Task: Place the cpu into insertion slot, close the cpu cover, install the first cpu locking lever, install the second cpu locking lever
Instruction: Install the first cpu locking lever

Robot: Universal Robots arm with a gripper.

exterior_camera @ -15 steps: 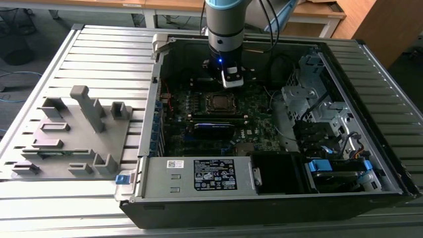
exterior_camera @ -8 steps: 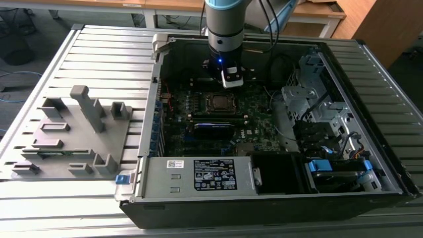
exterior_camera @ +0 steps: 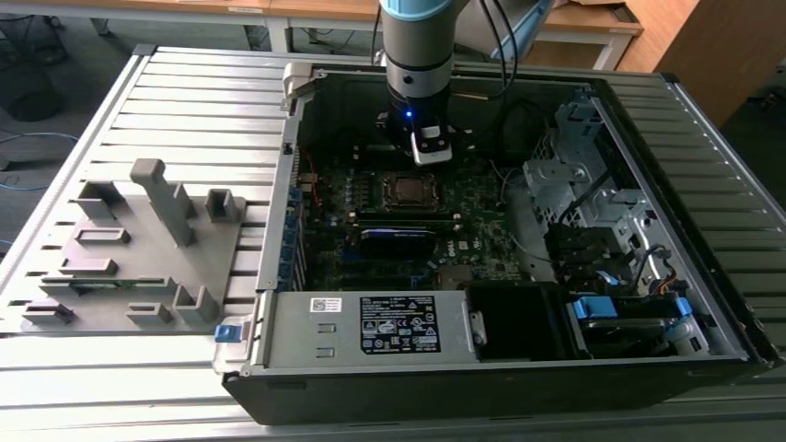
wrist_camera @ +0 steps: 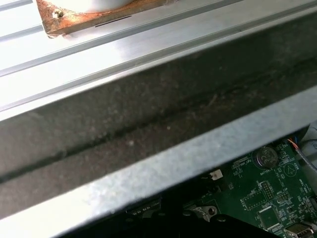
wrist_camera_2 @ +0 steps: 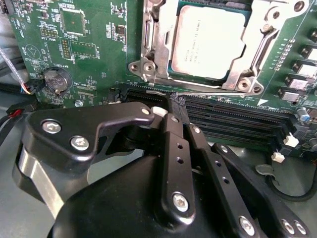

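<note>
- cpu (wrist_camera_2: 208, 42) sits flat in the insertion slot (wrist_camera_2: 141, 67), grey top facing up
- cpu cover (wrist_camera_2: 162, 37) is down, its frame lying around the chip's edges
- gripper (wrist_camera_2: 177, 103) is low over the circuit board (wrist_camera_2: 94, 29), between the socket and the long black memory slots (wrist_camera_2: 233, 116)
- fingers (wrist_camera_2: 171, 148) are drawn together at the tips, nearly no gap
- tips meet the thin lever rod (wrist_camera_2: 158, 92) along the socket's edge (pinched or just touched, can't tell)
- exterior view: arm reaches straight down into the open computer case (exterior_camera: 491, 378), gripper (exterior_camera: 426, 155) just behind the socket
- coin battery (wrist_camera_2: 55, 79) is well off to the side
- grey fixture (exterior_camera: 135, 249) lies on the slatted table (exterior_camera: 184, 92) at the exterior view's left
</note>
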